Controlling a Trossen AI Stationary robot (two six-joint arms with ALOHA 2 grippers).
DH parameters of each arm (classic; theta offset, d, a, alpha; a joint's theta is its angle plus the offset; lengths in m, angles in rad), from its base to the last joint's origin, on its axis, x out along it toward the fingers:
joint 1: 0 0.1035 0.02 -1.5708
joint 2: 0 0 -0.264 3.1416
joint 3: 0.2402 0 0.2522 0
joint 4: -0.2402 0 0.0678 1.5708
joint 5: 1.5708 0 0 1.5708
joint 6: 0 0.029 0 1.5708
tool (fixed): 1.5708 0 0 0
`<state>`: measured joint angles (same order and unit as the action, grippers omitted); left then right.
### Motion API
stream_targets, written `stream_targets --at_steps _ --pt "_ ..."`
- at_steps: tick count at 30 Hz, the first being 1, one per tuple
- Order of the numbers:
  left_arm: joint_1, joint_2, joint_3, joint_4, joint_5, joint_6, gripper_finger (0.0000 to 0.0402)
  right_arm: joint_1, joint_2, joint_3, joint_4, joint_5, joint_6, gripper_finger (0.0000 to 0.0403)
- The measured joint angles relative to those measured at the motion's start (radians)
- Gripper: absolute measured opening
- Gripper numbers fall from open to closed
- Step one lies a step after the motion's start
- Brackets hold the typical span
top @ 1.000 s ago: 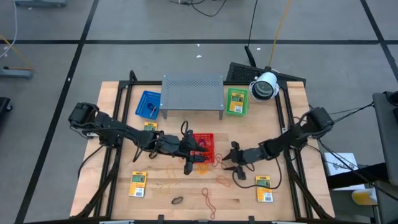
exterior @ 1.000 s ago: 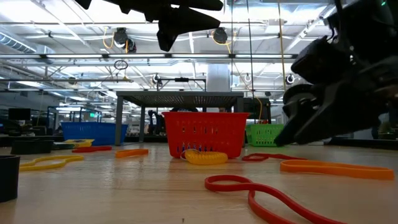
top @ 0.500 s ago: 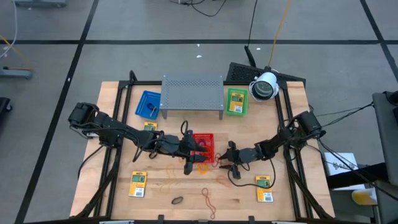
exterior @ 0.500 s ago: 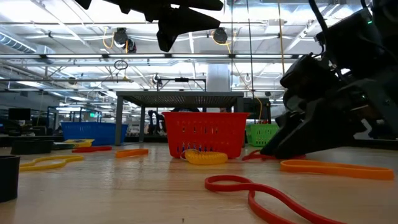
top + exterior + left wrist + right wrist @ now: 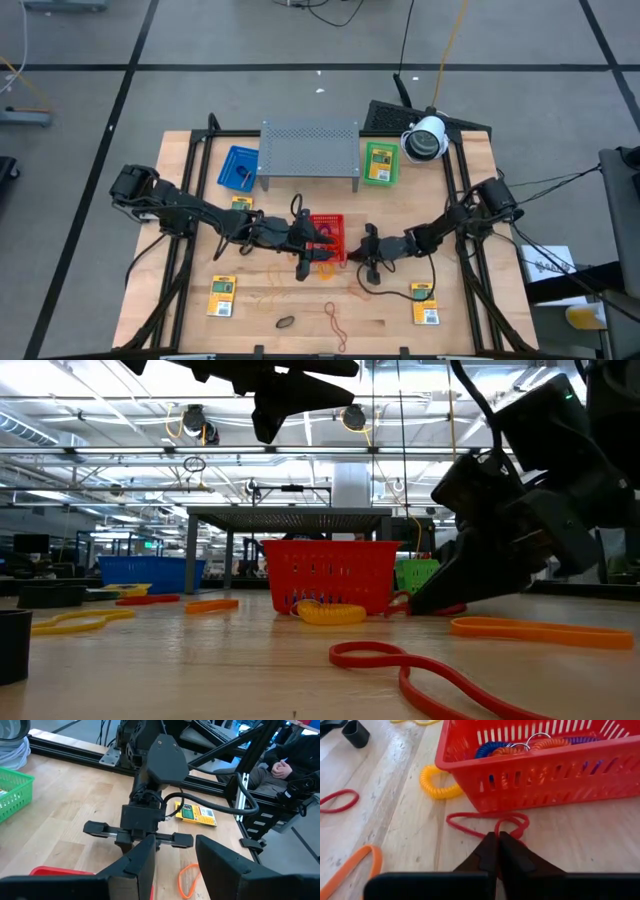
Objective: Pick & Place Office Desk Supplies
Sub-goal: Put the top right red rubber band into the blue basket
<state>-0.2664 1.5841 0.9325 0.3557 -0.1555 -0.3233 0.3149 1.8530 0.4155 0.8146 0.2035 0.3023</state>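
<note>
A red rubber band [image 5: 470, 827] lies flat on the table against the near wall of the red basket [image 5: 535, 765], which holds several coloured bands. My right gripper [image 5: 495, 837] [image 5: 360, 260] slants down onto it, shut. My left gripper [image 5: 175, 847] [image 5: 320, 243] hangs open above the basket with nothing between its fingers. Other loose supplies lie flat on the table. They are a yellow coiled band [image 5: 432, 785], an orange band [image 5: 540, 630], a second red band [image 5: 420, 680] and yellow-and-green packets [image 5: 222, 297] [image 5: 425, 302] [image 5: 242, 204]. My right gripper pinches the red band's near strand [image 5: 502, 826] between its two fingertips, where the loop pinches in at its middle. The fingers slant down from the table's right side. The band lies slack on the table, beside the basket's wall.
A grey perforated rack [image 5: 310, 150] stands at the back, with a blue basket [image 5: 238, 168] to its left and a green basket [image 5: 379, 163] to its right. A black loop [image 5: 285, 322] lies near the front edge. A person sits beyond the table [image 5: 295, 755].
My right gripper has sunk to the table and moved left toward the red basket, tipping further down. Its fingers, open a second ago, have shut on the red band beside the basket. The band has stayed on the table.
</note>
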Motion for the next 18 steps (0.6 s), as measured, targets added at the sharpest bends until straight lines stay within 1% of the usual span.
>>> stream_targets --at_steps 2,5,10,14,18 --pt "0.0 0.0 0.0 0.0 0.0 0.0 0.0147 0.0 -0.043 -0.019 -0.028 -0.001 0.0 0.0003" --pt "0.0 0.0 0.0 -0.002 0.0 0.0 0.0147 0.001 -0.14 -0.039 -0.08 0.011 0.002 0.0001" --pt "0.0 0.0 0.0 -0.006 0.0 0.001 0.0147 0.026 -0.313 -0.074 -0.179 0.093 0.0 0.0001" --pt "0.004 0.0 0.0 -0.01 -0.001 0.001 0.0147 0.047 -0.441 -0.072 -0.14 0.135 -0.034 0.0001" --pt "0.01 0.0 0.0 -0.009 -0.007 0.001 0.0147 0.061 -0.538 -0.072 -0.077 0.138 -0.11 0.0"
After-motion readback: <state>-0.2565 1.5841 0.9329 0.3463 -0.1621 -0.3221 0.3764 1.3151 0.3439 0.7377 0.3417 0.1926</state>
